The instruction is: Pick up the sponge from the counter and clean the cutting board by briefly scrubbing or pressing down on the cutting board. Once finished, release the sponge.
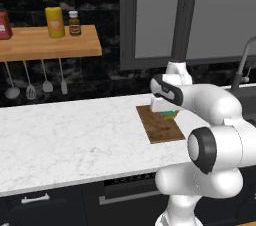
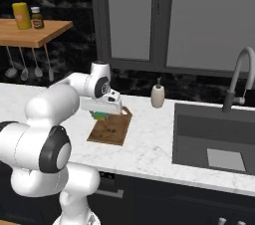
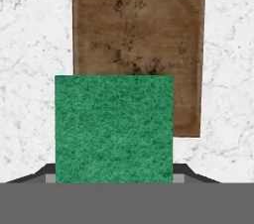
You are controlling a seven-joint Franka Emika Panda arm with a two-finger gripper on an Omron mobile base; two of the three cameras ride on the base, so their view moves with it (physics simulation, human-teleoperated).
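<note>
Green and rough-textured, the sponge (image 3: 114,129) sits clamped in the gripper (image 3: 114,181) over the dark, stained cutting board (image 3: 139,34) in the hand view. From the left base, its green edge (image 1: 169,114) peeks above the board (image 1: 160,127) on the marble counter (image 1: 70,140). From the right base, sponge (image 2: 101,115) hangs over board (image 2: 110,130).

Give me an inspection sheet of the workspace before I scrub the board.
Surface: white marble counter, bare apart from the job's things and a soap dispenser.
Job's things: sponge held over the cutting board's near end; contact unclear.
Clutter: soap dispenser by the sink.
Grippers: claw shut on the sponge.
Cables: nothing seen.
Surroundings: wall shelf with bottles, utensils hanging below, window, faucet.
</note>
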